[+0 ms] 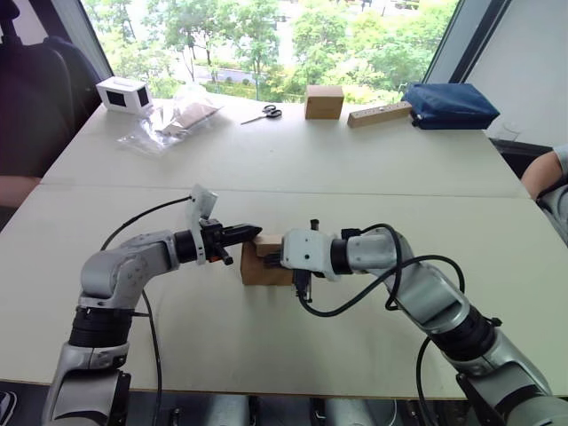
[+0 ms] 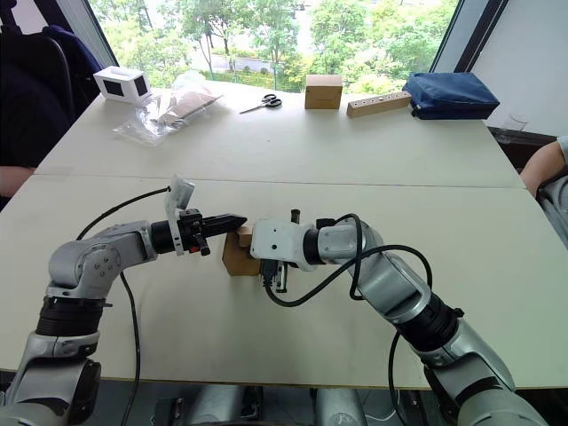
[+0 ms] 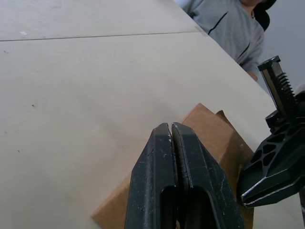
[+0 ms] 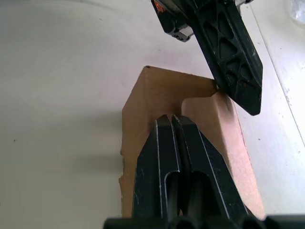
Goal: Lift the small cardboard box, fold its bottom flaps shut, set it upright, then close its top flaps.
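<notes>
Here the box (image 1: 264,266) sits on the near table (image 1: 293,346), right between the two arms, and both grippers have their fingers pressed together with nothing held in them. The left gripper (image 1: 251,232) reaches in over the box's top edge on its side, its closed tip resting at or just above the cardboard; the right gripper (image 4: 172,123) lies across the top from the other side, its closed fingers flat along a flap (image 4: 209,112) with a rounded corner. My guess is that closed fingers serve as blunt pushers here, better for pressing flaps down than for pinching. The box looks upright on the table, so I would judge this the closing of the top flaps, though whether they lie fully flat I cannot tell.
</notes>
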You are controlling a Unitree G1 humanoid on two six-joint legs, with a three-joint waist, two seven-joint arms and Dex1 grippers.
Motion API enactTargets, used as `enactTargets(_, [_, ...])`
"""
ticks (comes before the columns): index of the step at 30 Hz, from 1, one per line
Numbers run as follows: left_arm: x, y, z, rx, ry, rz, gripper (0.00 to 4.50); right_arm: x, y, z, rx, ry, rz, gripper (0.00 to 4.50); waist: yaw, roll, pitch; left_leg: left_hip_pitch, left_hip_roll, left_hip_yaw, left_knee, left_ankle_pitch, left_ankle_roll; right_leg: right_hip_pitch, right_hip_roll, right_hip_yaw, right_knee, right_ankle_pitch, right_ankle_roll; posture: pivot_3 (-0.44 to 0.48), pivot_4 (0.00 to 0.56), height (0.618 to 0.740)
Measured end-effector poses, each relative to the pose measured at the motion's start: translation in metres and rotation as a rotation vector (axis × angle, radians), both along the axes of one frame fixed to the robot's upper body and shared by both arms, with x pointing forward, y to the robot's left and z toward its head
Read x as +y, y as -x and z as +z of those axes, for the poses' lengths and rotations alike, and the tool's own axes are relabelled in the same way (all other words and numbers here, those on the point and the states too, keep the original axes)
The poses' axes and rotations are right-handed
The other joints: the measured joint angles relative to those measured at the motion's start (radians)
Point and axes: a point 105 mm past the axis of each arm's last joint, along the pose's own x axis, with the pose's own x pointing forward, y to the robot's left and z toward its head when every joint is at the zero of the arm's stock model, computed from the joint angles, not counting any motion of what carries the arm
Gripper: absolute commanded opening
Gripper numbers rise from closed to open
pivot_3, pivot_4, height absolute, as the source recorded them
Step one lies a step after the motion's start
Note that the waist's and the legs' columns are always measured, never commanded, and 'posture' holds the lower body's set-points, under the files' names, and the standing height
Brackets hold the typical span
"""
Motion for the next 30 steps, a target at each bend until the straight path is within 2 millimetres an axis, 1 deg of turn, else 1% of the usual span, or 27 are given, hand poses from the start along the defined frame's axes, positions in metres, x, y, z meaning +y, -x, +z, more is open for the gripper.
enactTargets(6, [-0.001, 0.001, 0.000, 0.007, -0.003, -0.004, 0.07, -0.003, -0.007, -0.003, -0.036, 0.024, -0.028, 0.00, 0.000, 0.000, 0.000, 0.000, 0.000, 0.000, 0.000, 0.000, 0.000, 0.000, 0.000, 0.000, 0.000, 0.000, 0.000, 0.000, 0.150, 0.740])
enactTargets(15, [-0.002, 0.003, 0.000, 0.002, -0.006, -0.013, 0.07, -0.005, -0.012, -0.004, -0.054, 0.037, -0.044, 0.00, 0.000, 0.000, 0.000, 0.000, 0.000, 0.000, 0.000, 0.000, -0.001, 0.000, 0.000, 0.000, 0.000, 0.000, 0.000, 0.000, 0.150, 0.740])
enactTargets(23, [-0.002, 0.011, 0.000, -0.056, -0.039, -0.065, 0.07, -0.005, -0.013, -0.004, -0.053, 0.042, -0.050, 0.00, 0.001, 0.000, 0.000, 0.000, 0.000, 0.000, 0.000, 0.000, 0.000, 0.000, 0.000, 0.000, 0.000, 0.000, 0.000, 0.000, 0.150, 0.740])
enactTargets(30, [-0.003, 0.011, -0.008, -0.141, -0.172, -0.114, 0.07, -0.004, -0.005, -0.003, 0.047, -0.005, -0.042, 0.00, 0.001, 0.000, 0.000, 0.000, 0.000, 0.000, 0.000, 0.000, 0.000, 0.000, 0.000, 0.000, 0.000, 0.000, 0.000, 0.000, 0.150, 0.740])
